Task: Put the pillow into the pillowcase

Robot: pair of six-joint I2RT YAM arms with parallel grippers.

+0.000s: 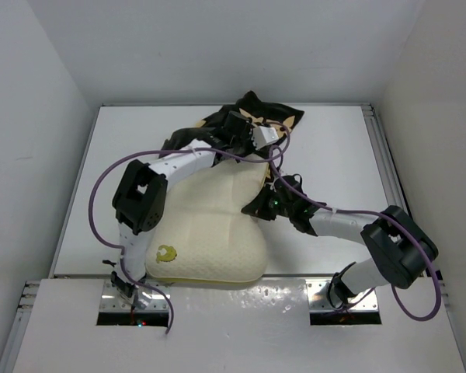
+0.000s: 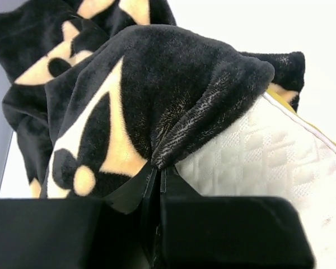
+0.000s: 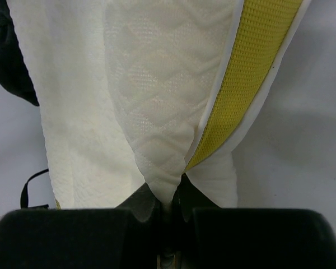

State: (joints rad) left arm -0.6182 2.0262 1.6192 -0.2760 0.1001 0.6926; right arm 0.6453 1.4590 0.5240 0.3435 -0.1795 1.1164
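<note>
The cream pillow [image 1: 206, 229] lies on the table's middle, its gold emblem [image 1: 165, 253] near the front left corner. The black flower-print pillowcase [image 1: 256, 116] is bunched over the pillow's far end. My left gripper [image 1: 241, 140] is shut on a fold of the pillowcase [image 2: 157, 101], pinched at the fingertips beside the pillow's quilted top [image 2: 269, 162]. My right gripper [image 1: 268, 203] is shut on the pillow's right edge: a fold of cream cover [image 3: 157, 140] next to the yellow side band [image 3: 241, 84] sits between the fingers.
The white table [image 1: 342, 155] is walled by white panels on three sides. The arm bases [image 1: 136, 291] stand at the near edge. Purple cables [image 1: 101, 186] loop off both arms. Part of the pillowcase [image 1: 303, 214] lies under the right arm.
</note>
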